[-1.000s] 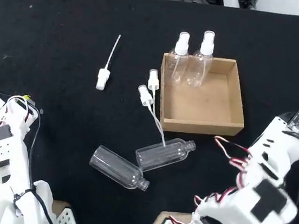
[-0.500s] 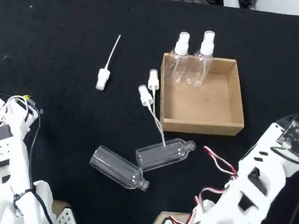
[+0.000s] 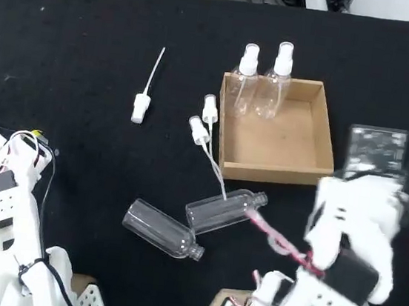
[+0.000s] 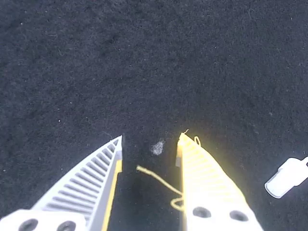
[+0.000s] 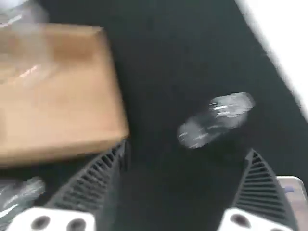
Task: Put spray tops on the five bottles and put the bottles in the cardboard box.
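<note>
Two capped clear plastic bottles [image 3: 245, 87] stand upright in the brown cardboard box [image 3: 276, 174], far-left corner, so I'd count those as finished. Two uncapped clear bottles [image 3: 223, 210] lie on the black worktop [image 3: 92, 35] just near of the box. Three loose white spray tops [image 3: 210, 110] sit left of it, handy for capping. Your right pincer [image 5: 186, 147] is spread wide and empty. A fifth clear bottle [image 5: 216, 119] lies right of the box, beyond the gap. Your left pincer [image 4: 150, 137] is partly open, empty, over bare worktop.
</note>
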You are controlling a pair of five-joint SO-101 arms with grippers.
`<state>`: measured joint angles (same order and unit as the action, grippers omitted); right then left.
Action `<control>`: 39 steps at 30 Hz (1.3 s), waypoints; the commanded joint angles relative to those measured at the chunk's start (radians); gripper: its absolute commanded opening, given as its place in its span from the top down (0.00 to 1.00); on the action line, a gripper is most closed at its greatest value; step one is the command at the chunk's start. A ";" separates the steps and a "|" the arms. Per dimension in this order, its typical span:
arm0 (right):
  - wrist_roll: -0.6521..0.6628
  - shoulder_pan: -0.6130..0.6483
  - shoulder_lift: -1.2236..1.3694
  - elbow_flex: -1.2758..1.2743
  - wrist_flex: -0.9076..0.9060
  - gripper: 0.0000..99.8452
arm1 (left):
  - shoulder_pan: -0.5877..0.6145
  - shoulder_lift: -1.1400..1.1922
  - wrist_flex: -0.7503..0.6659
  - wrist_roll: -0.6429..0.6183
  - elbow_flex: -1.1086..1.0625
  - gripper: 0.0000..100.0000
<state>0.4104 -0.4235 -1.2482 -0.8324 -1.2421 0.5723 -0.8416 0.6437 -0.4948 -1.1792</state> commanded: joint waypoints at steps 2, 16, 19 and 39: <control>-0.061 0.330 0.033 0.186 -0.141 0.78 | -0.010 -0.018 -0.023 -0.003 0.050 0.82; -0.582 1.077 0.788 0.506 0.087 0.71 | -0.002 -0.018 -0.023 -0.003 0.050 0.82; -0.681 1.099 0.938 0.549 0.209 0.67 | -0.002 -0.018 -0.023 -0.005 0.050 0.82; -0.954 1.046 1.573 0.651 0.954 0.67 | 0.045 -0.018 -0.023 -0.008 0.050 0.82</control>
<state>-0.5317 0.6598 0.3015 -0.2892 -0.3261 0.6076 -0.8416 0.6437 -0.4948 -1.1792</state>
